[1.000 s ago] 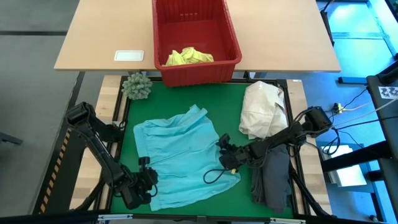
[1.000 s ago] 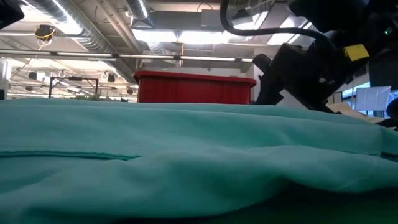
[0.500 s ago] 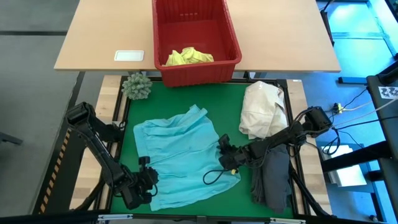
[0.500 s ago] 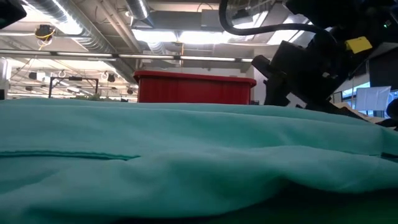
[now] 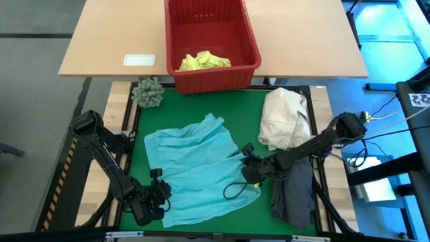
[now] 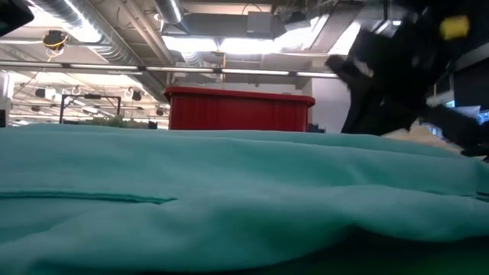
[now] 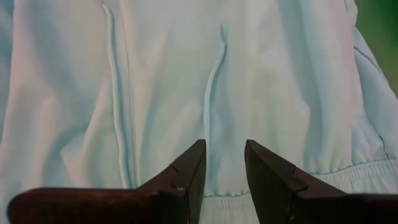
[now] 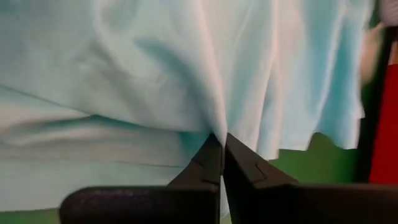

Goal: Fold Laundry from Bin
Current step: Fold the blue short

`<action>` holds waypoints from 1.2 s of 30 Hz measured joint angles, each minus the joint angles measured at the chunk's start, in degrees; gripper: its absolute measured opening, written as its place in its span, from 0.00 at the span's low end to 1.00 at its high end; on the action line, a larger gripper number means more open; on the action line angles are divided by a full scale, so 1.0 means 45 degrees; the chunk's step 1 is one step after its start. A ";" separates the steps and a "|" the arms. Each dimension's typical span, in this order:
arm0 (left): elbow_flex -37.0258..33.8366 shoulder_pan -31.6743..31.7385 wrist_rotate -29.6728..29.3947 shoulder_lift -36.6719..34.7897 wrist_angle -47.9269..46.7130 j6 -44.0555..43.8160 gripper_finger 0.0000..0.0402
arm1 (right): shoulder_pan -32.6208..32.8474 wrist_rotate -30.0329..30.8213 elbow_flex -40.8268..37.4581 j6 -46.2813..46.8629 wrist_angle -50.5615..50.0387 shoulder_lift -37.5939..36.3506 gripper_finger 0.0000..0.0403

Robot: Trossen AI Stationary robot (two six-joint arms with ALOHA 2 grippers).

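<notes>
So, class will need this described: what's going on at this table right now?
A two-armed robot is folding laundry. A turquoise garment lies spread on the green mat. The right gripper is shut on the garment's right edge; the left gripper sits at its bottom-left hem, fingers slightly apart. A yellow garment waits in the red bin. A cream bundle and grey garment lie to the right.

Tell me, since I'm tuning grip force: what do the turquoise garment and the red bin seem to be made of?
The turquoise garment looks like soft matte knit cloth: it drapes in folds, with stitched seams and a gathered hem. The red bin looks like rigid moulded plastic, faintly glossy, with slotted walls and a thick rim.
</notes>
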 joint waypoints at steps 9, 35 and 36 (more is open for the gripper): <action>0.0000 0.0000 -0.0249 0.0000 -0.0004 0.0078 0.26 | 0.0708 -0.0858 0.0010 0.1496 -0.1961 -0.2124 0.01; -0.1785 -0.0593 0.0705 0.0015 -0.0614 -0.0948 0.26 | 0.0678 -0.1338 0.0011 0.2807 -0.4111 -0.2410 0.01; -0.1821 -0.0560 0.0401 0.0015 -0.1017 -0.0929 0.26 | 0.0678 -0.1338 0.0013 0.2807 -0.4108 -0.2410 0.01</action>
